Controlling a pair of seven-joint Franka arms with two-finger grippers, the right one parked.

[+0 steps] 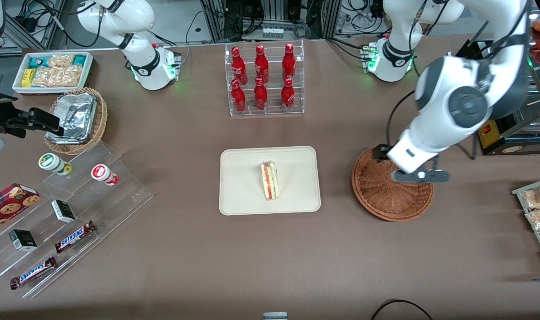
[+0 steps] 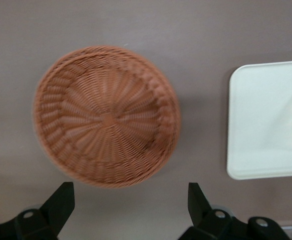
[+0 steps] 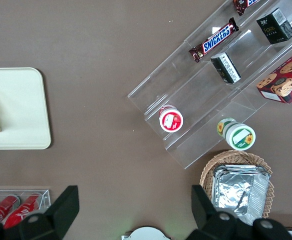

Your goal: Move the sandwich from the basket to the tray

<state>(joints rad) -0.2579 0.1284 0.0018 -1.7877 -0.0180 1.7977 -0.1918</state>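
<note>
Start at the centre of the front view, operator: your tray [image 1: 238, 186] sits there, and the sandwich [image 1: 270, 180] lies on it, filling edge up, a little toward the basket side of the middle, nothing touching it. That is your task thing, and it is where the job wants it. Move your eye right across a strip of bare brown table and you reach the basket [image 1: 376, 200], well apart from the tray, with the working arm hanging over it from the upper right of the frame. The gripper [image 1: 420, 175] hovers above the basket's upper right rim; in the wrist view you see its two fingers [image 2: 61, 202] spread wide with nothing between them, and under them the woven bowl [image 2: 106, 117] is bare. By my reading, the carry and the release are done. What is left, if anything, is only for you to lift clear and park.
</note>
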